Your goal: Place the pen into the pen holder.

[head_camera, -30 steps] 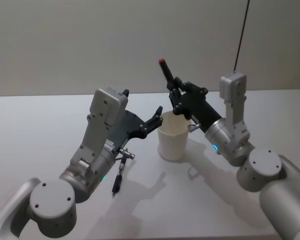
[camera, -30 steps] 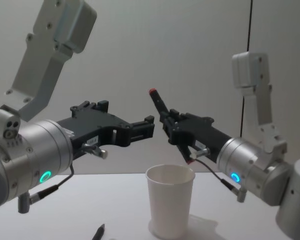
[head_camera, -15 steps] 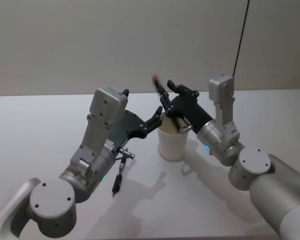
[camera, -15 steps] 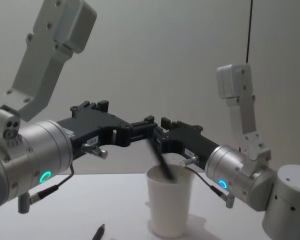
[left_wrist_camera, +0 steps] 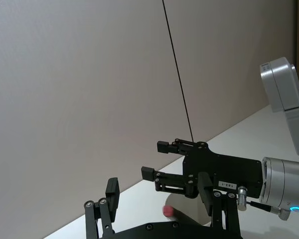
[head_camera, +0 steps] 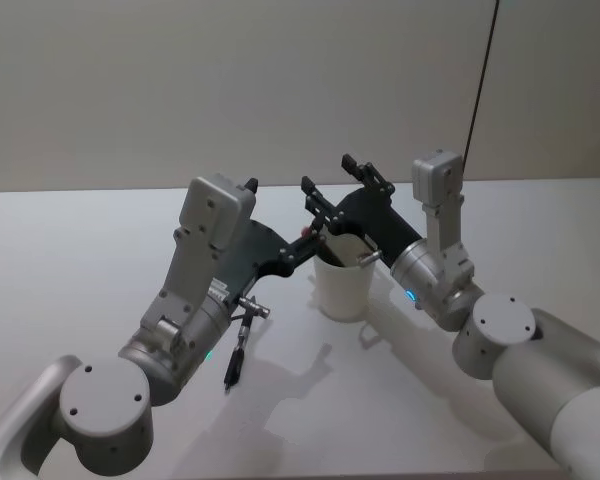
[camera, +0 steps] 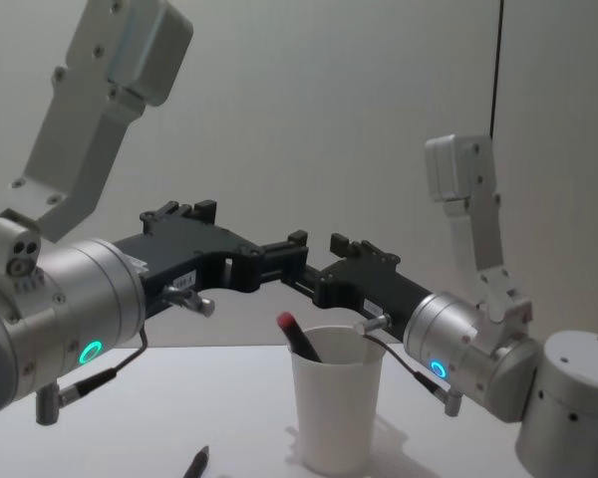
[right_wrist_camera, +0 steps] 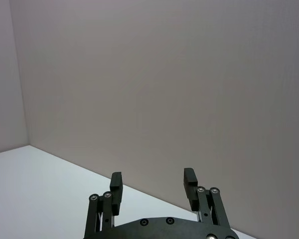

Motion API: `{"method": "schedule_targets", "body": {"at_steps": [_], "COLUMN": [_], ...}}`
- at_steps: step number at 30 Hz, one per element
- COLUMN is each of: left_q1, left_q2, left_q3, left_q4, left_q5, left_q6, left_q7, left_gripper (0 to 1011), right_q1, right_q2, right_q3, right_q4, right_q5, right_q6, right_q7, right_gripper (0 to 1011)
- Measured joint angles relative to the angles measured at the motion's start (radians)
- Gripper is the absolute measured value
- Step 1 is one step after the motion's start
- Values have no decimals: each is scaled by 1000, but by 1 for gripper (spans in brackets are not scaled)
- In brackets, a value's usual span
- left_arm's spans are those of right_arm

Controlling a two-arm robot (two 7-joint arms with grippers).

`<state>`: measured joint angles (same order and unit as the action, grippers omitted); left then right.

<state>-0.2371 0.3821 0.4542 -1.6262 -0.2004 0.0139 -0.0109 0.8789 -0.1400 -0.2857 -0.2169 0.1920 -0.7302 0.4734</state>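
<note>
Pen (camera: pixel 297 337) upright in cup (camera: pixel 337 418), leaning left; right gripper (head_camera: pixel 326 171) wide open just above; left gripper (camera: pixel 294 254) open alongside.

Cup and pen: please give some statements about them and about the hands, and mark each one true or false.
1. The pen stands in the cup. True.
2. Its red end is down inside. False: the red end sticks out above the rim.
3. The right hand grips the pen. False: it is open above the cup, apart from the pen.
4. The left hand is open near the cup. True.
5. A second pen lies on the table. True.
</note>
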Motion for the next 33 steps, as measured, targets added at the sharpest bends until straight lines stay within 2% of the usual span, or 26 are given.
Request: {"method": "schedule_targets", "body": {"at_steps": [10, 15, 18, 21, 22, 24, 25, 28, 33], "left_q1": [0, 0, 0, 0, 0, 0, 0, 0, 0], "left_q2": [0, 0, 0, 0, 0, 0, 0, 0, 0], "left_q3": [0, 0, 0, 0, 0, 0, 0, 0, 0], "left_q4": [0, 0, 0, 0, 0, 0, 0, 0, 0], "left_q5": [0, 0, 0, 0, 0, 0, 0, 0, 0], "left_q6": [0, 0, 0, 0, 0, 0, 0, 0, 0], "left_q7": [0, 0, 0, 0, 0, 0, 0, 0, 0], "left_gripper": [1004, 1004, 1004, 1004, 1004, 1004, 1004, 1004, 1004], "right_q1": [18, 10, -13, -49, -68, -85, -106, -129, -181], "right_q2": [-6, -5, 0, 9, 14, 19, 25, 31, 46], "right_q3": [14, 22, 26, 29, 29, 30, 31, 32, 34], "right_q4": [31, 4, -52, -137, -181, -222, -271, -329, -461], "right_q5": [9, 15, 16, 16, 16, 15, 14, 11, 2], "right_q6": [-18, -6, 25, 71, 95, 124, 149, 186, 279], "right_q7": [9, 10, 5, -10, -17, -26, -36, -51, -93], "right_gripper": [1001, 1001, 1001, 1001, 1001, 1001, 1001, 1001, 1001]}}
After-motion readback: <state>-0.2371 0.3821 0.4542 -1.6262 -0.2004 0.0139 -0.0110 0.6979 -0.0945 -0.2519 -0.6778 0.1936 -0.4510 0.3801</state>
